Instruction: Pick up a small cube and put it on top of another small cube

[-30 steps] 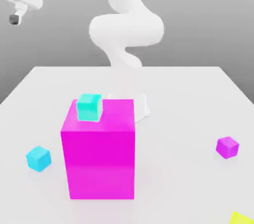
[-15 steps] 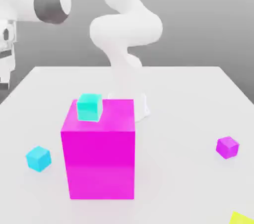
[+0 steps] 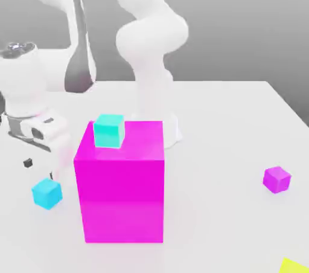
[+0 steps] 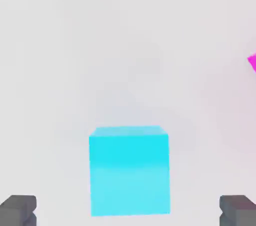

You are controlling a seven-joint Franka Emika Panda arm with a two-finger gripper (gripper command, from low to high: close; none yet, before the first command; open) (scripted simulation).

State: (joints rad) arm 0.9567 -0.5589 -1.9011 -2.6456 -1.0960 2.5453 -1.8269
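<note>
Pincer: the pincer (image 4: 128, 211) stands wide apart with nothing between its dark grey fingertips (image 4: 18, 210), which sit well clear of the cube's two sides in the hand view; in the exterior view it hangs low at the exterior view's left, just above and beside the sky-blue cube, one dark tip (image 3: 27, 162) showing.
Small cube: the small cube (image 3: 46, 192), sky-blue, rests on the tabletop (image 3: 229, 115) at the near left of the exterior view, just left of the big magenta block and apart from it; in the hand view it (image 4: 129, 170) lies centred between the two fingertips, untouched.
Magenta block: the big magenta block (image 3: 121, 193) stands on the tabletop near the middle, its left face close to the small cube; a sliver of magenta (image 4: 252, 62) shows at one edge of the hand view.
Turquoise cube: a greener small turquoise cube (image 3: 109, 130) sits on top of the magenta block at its far left corner.
Purple cube: a small purple-magenta cube (image 3: 277, 179) lies on the tabletop well off to the exterior view's right.
Yellow corner: a yellow corner (image 3: 294, 266) shows at the near right edge.
Arm: the white arm (image 3: 151, 42) rises behind the magenta block and bends over to the left.
</note>
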